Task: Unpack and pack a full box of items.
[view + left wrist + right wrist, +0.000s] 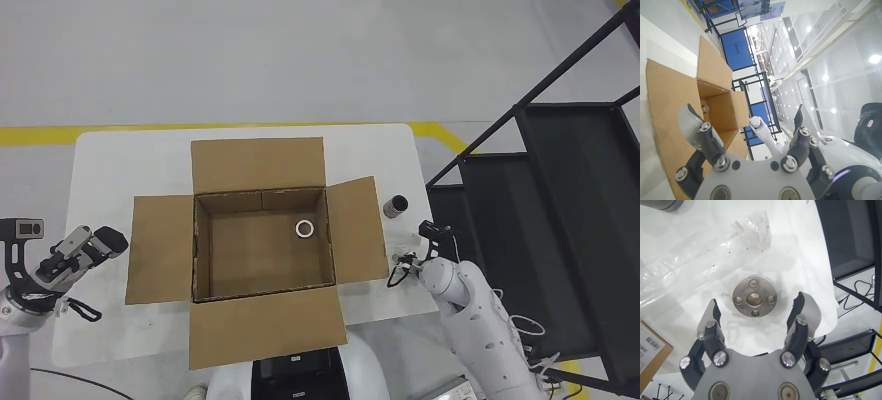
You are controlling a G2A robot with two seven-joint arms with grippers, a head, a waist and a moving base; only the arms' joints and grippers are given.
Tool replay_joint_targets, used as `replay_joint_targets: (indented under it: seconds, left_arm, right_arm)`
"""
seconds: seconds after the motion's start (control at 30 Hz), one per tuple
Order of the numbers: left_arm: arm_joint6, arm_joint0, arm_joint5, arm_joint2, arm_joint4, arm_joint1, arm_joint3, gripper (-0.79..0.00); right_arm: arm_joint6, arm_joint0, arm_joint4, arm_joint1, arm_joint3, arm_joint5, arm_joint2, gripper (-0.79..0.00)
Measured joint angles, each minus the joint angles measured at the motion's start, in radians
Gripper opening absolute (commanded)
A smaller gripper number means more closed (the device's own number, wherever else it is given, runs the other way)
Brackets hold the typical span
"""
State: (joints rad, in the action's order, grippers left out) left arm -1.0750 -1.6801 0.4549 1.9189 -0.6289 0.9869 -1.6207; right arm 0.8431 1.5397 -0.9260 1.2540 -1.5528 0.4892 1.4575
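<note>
The open cardboard box [250,262] sat mid-frame, a metal ring [306,228] on its floor. The right gripper [757,297], fingers spread, hung over a four-holed flange [754,298]. The left gripper [744,108], spread and empty, sat at the top view's left edge. Clear film [696,256] beside the flange was hard to make out.

The left gripper [744,108] and right gripper [756,297] look alike: a pale grey plate [753,370] with two brass cross-head screws [719,393], black links pinned by silver bolts [787,358], and white fingers [687,123] faced with black ribbed pads [716,311]. The right arm [478,318] is a glossy white rounded shell with thin black cables [402,272] looped at its wrist. The torso [831,144] is white with a purple light strip [844,172], under a glossy black head [869,117] with a pale oval light
</note>
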Motion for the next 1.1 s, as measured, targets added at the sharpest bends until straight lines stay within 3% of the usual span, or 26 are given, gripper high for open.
replay_joint_targets:
  seconds: [0.07, 0.17, 0.23, 0.5, 0.73, 0.93, 1.1]
  left_arm:
    - [0.0, 0.0, 0.0, 0.0, 0.0, 0.0, 0.0, 0.0]
    - [0.0, 0.0, 0.0, 0.0, 0.0, 0.0, 0.0, 0.0]
    - [0.0, 0.0, 0.0, 0.0, 0.0, 0.0, 0.0, 0.0]
    - [0.0, 0.0, 0.0, 0.0, 0.0, 0.0, 0.0, 0.0]
    - [0.0, 0.0, 0.0, 0.0, 0.0, 0.0, 0.0, 0.0]
    - [0.0, 0.0, 0.0, 0.0, 0.0, 0.0, 0.0, 0.0]
    - [0.0, 0.0, 0.0, 0.0, 0.0, 0.0, 0.0, 0.0]
  right_arm:
    - [0.002, -0.007, -0.004, 0.001, 0.007, 0.006, -0.007, -0.459]
    - [0.005, -0.017, -0.017, 0.001, 0.017, 0.022, -0.016, -0.717]
    - [0.002, -0.018, -0.025, 0.001, 0.019, 0.036, -0.017, -0.782]
    - [-0.018, 0.039, -0.034, -0.003, -0.074, 0.068, 0.023, -0.785]
    - [-0.056, 0.207, 0.063, -0.012, -0.357, -0.042, 0.124, -0.785]
    - [-0.204, 0.361, 0.143, -0.01, -0.614, -0.119, 0.209, -0.785]
    - [-0.332, 0.411, 0.107, -0.005, -0.772, -0.161, 0.161, -0.785]
